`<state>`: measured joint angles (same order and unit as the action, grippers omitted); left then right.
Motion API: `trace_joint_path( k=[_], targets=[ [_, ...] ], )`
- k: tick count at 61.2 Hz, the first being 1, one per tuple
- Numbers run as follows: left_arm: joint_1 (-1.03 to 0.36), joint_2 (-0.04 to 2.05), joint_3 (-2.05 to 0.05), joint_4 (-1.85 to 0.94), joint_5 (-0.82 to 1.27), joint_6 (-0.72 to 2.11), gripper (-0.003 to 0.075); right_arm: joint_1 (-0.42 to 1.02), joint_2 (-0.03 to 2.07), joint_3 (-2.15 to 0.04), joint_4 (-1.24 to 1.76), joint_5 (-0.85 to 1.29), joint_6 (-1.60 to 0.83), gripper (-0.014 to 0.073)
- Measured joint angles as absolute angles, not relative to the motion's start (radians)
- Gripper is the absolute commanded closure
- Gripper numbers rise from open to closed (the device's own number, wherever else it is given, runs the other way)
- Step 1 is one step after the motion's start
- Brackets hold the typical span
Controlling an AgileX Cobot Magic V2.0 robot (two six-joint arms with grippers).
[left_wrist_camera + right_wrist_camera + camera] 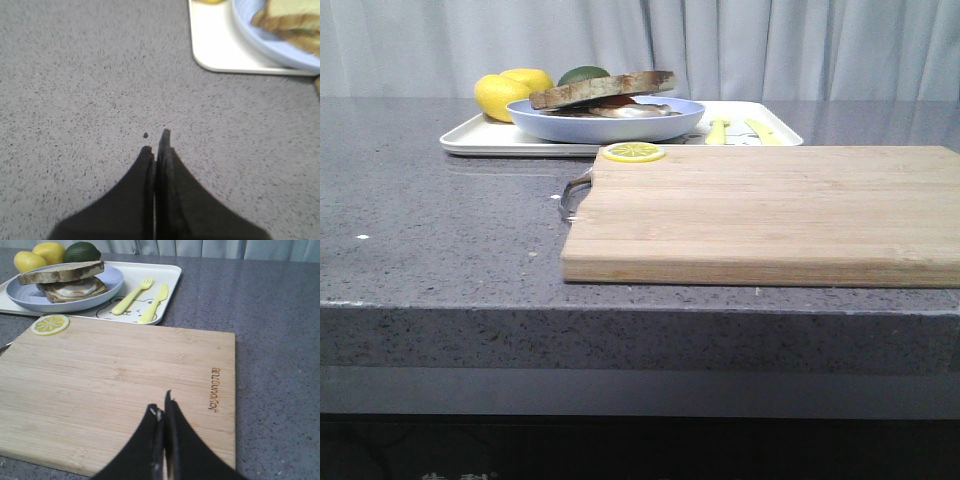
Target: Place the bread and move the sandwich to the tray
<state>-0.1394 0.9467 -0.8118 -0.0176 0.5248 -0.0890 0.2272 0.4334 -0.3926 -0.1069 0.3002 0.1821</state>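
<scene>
The bread [605, 88] [62, 271], a thick brown-crusted slice, lies on top of the sandwich [620, 108] [75, 287], whose white egg shows beneath it. Both sit on a round light-blue plate [610, 128] [107, 287] that stands on the white tray [480, 140] [167, 285] at the back of the counter. My left gripper [156, 141] is shut and holds nothing, over bare grey counter, with the tray corner [215, 45] and plate rim [260, 42] some way beyond it. My right gripper [161, 405] is shut and holds nothing, over the near part of the wooden cutting board [115, 375]. Neither gripper shows in the front view.
The cutting board [770, 210] lies in front of the tray, with a lemon slice [632, 152] [50, 324] on its far left corner. Two lemons [505, 93] and a lime [582, 74] sit on the tray's left end. A yellow fork [131, 296] and knife [154, 302] lie right of the plate.
</scene>
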Motion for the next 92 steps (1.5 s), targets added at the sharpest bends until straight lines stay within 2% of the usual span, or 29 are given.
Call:
trace_joint_path(
  k=[20,36,81,92],
  targets=[
    [-0.139,0.477,-0.478,-0.082,0.375,-0.089,0.0741,0.227,0.433,-0.393,-0.107,0.300,0.182,0.0654],
    [-0.139,0.207,-0.378,-0.078,0.368,-0.089,0.0741,0.227,0.433,-0.393,-0.107,0.300,0.182,0.0654],
    [-0.139,0.175,-0.366,-0.076,0.364,-0.089,0.0741,0.227,0.433,-0.393,-0.107,0.300,0.182,0.0654],
    [-0.109,0.120,-0.301,-0.076,0.289,-0.089,0.0741,0.227,0.433,-0.393,-0.107,0.302,0.182,0.0654]
  ],
)
